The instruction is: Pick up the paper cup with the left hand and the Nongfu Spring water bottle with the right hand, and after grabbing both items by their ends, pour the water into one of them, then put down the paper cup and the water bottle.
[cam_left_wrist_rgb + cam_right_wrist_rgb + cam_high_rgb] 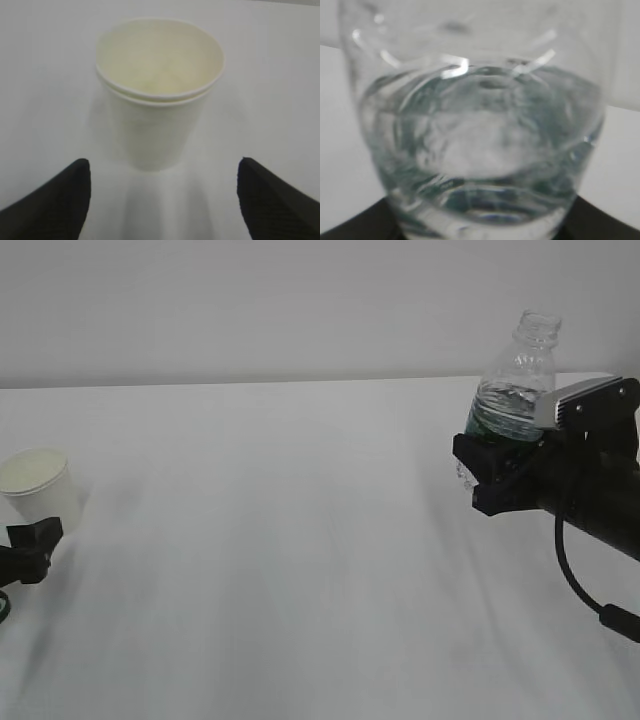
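Over on the white cloth-covered table [300,540], far left, the paper cup [40,485] stands upright beside the left hand [30,545]; far right, the right hand [510,475] clamps the ribbed, clear Nongfu Spring water bottle [515,390], lifted, neck up and slightly tilted. From the left wrist, the tapered cup [157,95] stands untouched between widely spread jaws. From the right wrist, water [480,150] fills the blurred, gripped bottle.

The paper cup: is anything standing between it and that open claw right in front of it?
Nothing visible. The paper cup stands upright just ahead of the left gripper, whose open jaws frame only bare white table.
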`<state>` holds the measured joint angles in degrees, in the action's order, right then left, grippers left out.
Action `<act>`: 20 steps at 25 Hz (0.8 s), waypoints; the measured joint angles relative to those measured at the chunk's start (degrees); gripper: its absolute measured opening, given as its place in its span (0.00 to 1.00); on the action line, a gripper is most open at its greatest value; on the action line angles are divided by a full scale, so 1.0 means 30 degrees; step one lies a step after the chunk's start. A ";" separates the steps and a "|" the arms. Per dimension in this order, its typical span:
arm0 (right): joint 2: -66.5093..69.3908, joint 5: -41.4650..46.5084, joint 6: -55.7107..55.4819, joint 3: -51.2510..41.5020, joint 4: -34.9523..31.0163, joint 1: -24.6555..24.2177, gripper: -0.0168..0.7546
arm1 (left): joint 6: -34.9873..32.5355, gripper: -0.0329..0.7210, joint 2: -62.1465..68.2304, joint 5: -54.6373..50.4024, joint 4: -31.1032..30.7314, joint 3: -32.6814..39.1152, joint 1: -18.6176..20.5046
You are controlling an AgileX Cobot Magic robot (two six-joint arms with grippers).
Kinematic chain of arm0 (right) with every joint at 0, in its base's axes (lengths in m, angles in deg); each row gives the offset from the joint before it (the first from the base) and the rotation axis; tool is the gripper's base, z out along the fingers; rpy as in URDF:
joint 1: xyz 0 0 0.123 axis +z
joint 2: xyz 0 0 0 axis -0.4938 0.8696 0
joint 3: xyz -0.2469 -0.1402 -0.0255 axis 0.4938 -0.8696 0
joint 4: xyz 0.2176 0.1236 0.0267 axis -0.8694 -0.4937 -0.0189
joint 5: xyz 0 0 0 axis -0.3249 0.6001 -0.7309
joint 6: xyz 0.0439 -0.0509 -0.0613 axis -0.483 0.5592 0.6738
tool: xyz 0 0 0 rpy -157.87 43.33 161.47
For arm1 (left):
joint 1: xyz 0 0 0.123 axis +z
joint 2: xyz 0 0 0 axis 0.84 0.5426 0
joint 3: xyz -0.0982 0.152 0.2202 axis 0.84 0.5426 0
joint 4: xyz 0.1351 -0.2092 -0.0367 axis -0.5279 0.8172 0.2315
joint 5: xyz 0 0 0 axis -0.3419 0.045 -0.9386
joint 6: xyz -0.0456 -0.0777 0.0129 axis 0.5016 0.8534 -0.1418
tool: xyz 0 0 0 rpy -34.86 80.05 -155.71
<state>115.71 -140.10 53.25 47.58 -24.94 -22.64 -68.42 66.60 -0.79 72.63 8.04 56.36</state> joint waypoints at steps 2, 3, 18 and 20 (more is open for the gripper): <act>0.0000 0.0000 0.0000 0.0000 0.0000 0.0000 0.51 | 0.0000 0.94 0.0916 0.0000 -0.0041 -0.0610 0.0000; 0.0000 0.0000 0.0000 0.0000 0.0000 0.0000 0.51 | -0.0009 0.94 0.1289 0.0000 -0.0041 -0.0916 0.0000; 0.0000 0.0000 0.0085 0.0000 0.0044 0.0000 0.51 | -0.1267 0.93 0.2695 0.0035 0.0118 -0.2962 0.0000; 0.0000 0.0000 0.0122 0.0000 0.0044 0.0000 0.51 | -0.1604 0.93 0.2737 0.0035 0.0345 -0.3112 0.0000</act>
<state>115.71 -140.10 53.62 47.58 -24.81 -22.64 -73.23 74.81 -0.68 73.66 -1.30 56.36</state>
